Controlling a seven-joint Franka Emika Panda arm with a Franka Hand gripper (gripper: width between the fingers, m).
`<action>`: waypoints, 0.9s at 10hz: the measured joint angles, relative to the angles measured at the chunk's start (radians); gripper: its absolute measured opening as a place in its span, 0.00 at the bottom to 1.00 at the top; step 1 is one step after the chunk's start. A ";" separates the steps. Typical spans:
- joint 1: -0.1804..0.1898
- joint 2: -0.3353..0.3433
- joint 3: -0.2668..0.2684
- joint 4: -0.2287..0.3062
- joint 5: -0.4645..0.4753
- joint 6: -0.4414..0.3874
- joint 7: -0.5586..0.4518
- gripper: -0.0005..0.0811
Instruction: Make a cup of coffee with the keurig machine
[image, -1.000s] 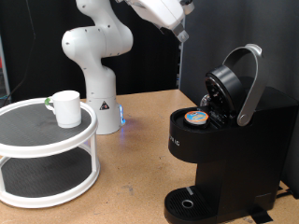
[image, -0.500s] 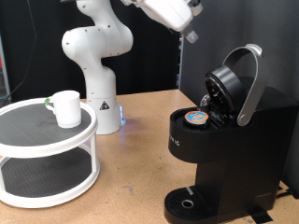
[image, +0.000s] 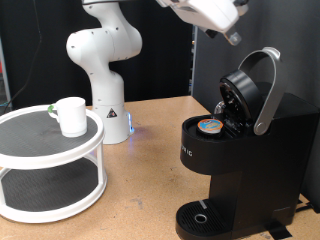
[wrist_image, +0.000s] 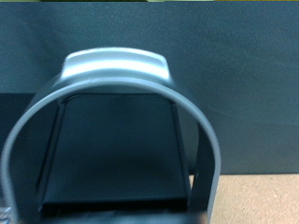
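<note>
The keurig machine (image: 255, 160) stands at the exterior view's right with its lid raised open. A small pod with a tan-and-blue top (image: 209, 126) sits in its chamber. Its silver-grey lid handle (image: 268, 90) arches upward. My gripper (image: 231, 36) hangs at the exterior view's top edge, above and slightly left of the lid handle, not touching it and holding nothing. The wrist view shows the lid handle (wrist_image: 112, 73) arching over the black lid, with no fingers in sight. The white cup (image: 70, 115) stands on the round rack at the exterior view's left.
The white two-tier round rack (image: 40, 150) fills the exterior view's lower left. The robot's white base (image: 105, 70) stands behind it on the brown table (image: 150, 170). The machine's round drip base (image: 205, 215) is at the bottom.
My gripper has moved slightly towards the exterior view's right along the top edge. The cup, pod and lid have not moved.
</note>
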 joint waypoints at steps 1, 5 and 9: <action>0.004 0.008 0.015 0.003 0.010 0.019 0.003 0.99; 0.014 0.041 0.061 0.032 0.022 0.040 0.054 0.99; 0.023 0.046 0.109 0.042 0.024 0.062 0.082 0.99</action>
